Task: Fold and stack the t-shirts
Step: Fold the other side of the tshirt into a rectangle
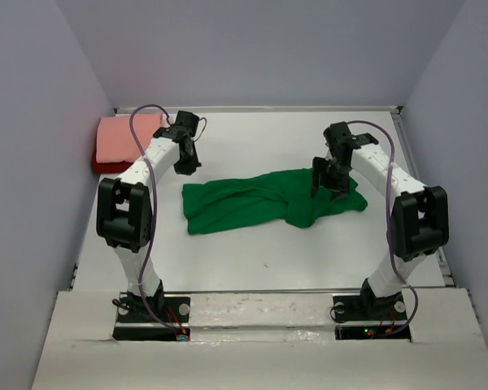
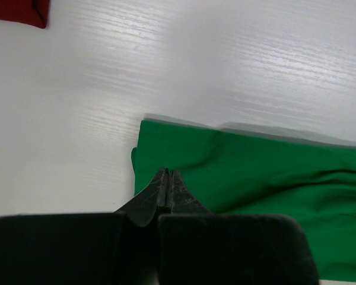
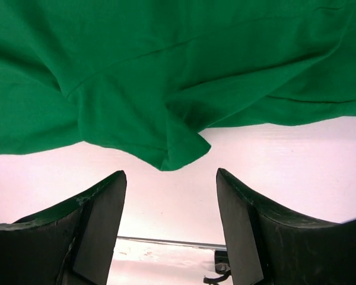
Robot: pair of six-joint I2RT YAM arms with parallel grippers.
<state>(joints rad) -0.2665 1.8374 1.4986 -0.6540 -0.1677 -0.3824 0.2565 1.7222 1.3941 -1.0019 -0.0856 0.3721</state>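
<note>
Two of the three look done: a folded salmon-pink cloth t-shirt [image 1: 128,134] sits on a folded dark red t-shirt [image 1: 104,165] in the far left corner of the white table [image 1: 252,260]. The bright green cloth t-shirt [image 1: 260,203] is what's left. It lies mid-table as a long, rumpled band, doubled lengthwise I'd guess, its right end bunched and creased. The left gripper [image 2: 168,178] hangs over its left end, jaws pressed together on nothing. The right gripper [image 3: 171,173] hovers at the right end, jaws wide apart, empty.

So there were three shirts: one green tee [image 1: 268,199], one pink tee [image 1: 124,138], one dark red tee [image 1: 100,166], plus two robot arms [image 1: 128,213] [image 1: 408,218].
</note>
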